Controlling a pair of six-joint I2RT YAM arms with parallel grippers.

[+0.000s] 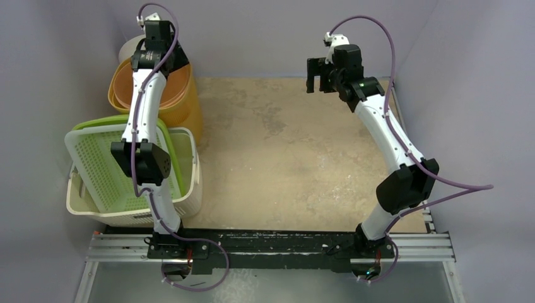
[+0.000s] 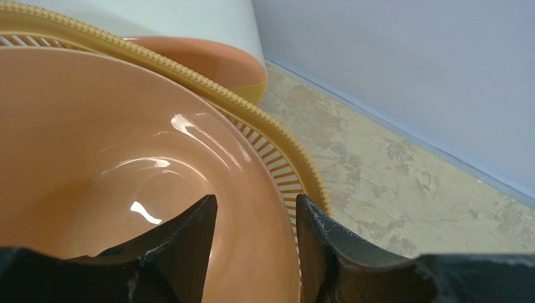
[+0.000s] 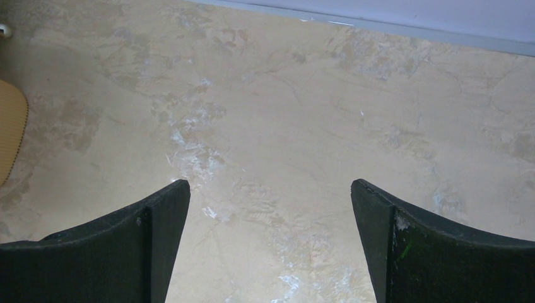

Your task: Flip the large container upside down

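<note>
The large orange container stands upright at the table's back left, nested in a yellow container with a slotted rim. The left wrist view looks down into its glossy orange inside. My left gripper hangs over its right rim. In the left wrist view the gripper is open, one finger over the inside and the other over the slotted rim, with the wall between them. My right gripper is open and empty above the bare table at the back right, as the right wrist view also shows.
A white container stands behind the orange one, against the back wall. A cream laundry basket holding a tilted green basket sits at the front left under my left arm. Purple walls enclose the table on three sides.
</note>
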